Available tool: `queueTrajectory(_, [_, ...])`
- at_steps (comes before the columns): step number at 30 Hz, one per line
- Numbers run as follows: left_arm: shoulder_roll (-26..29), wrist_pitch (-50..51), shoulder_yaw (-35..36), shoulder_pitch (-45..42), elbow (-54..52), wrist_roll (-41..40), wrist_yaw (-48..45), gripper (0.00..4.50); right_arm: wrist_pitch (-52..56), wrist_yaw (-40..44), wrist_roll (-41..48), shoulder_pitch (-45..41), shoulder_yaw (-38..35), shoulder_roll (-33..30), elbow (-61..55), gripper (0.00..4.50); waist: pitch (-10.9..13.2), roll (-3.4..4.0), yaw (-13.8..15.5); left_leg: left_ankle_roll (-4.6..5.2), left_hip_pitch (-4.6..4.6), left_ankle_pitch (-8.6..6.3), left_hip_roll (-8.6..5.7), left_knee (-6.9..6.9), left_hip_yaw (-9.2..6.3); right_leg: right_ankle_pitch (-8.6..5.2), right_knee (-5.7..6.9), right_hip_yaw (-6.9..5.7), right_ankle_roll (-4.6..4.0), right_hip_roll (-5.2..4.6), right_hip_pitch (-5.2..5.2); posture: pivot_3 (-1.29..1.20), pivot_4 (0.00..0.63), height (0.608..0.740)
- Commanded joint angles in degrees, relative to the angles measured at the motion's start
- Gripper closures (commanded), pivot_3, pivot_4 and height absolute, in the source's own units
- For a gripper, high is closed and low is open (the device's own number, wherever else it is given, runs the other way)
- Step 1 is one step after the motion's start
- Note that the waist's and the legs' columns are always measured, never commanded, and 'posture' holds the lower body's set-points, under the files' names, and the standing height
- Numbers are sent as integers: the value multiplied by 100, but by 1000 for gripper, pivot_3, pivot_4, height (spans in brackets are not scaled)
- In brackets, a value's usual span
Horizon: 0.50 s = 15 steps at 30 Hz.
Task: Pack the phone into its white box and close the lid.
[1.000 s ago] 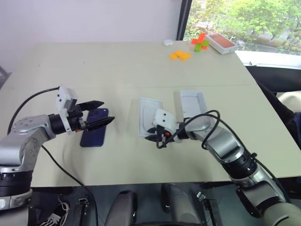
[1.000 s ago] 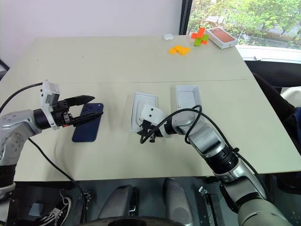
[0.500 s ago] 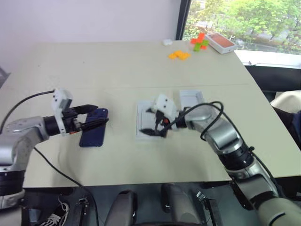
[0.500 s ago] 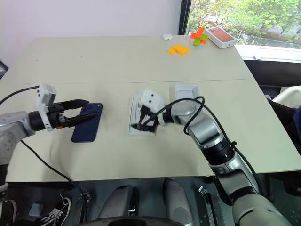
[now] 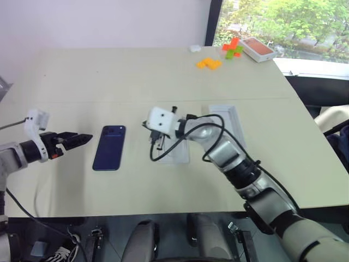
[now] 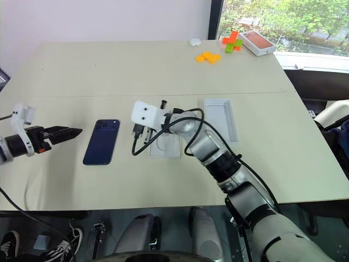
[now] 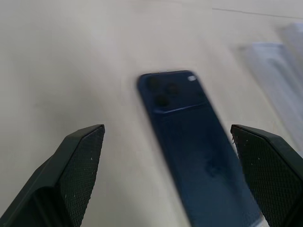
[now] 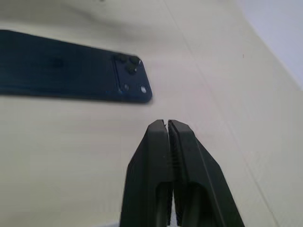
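beige table [image 5: 136,76] bears the unlabelled phone [image 5: 109,148]; left pincer [image 5: 76,140] gapes, right pincer [image 8: 168,130] pinched empty.

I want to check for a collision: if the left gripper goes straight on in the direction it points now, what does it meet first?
Most likely the phone. The left gripper is open, and the phone lies flat on the table straight ahead between its fingers, not yet touched. How far ahead is hard to judge.

Silver arms, black cables, textured fingertips [image 7: 78,168]
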Motion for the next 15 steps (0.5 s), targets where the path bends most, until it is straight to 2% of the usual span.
queueTrajectory(1, [37, 458, -115, -100, 107, -38, -53, 0, -458, -278, -369, -292, 144, 313, 338, 4454, -1, -2, -8, -1, -1, 1, 0, 0, -1, 0, 1, -1, 0, 0, -1, 0, 150, 740])
queueTrajectory(6, [-80, 881, -253, -291, 219, -141, -135, 0, -920, -405, -798, -378, 332, 505, 902, 4454, -2, -4, 7, -5, 0, 3, -4, 0, -3, 0, 3, -1, -1, -5, 0, 0, 150, 740])
queueTrajectory(15, [-711, 1545, -471, -688, 149, -302, -94, 0, -707, -170, -860, -189, 278, 553, 1032, 4454, -3, -3, 38, -15, 3, 8, -9, 1, -6, 1, 9, -2, -1, -8, 4, 0, 150, 740])
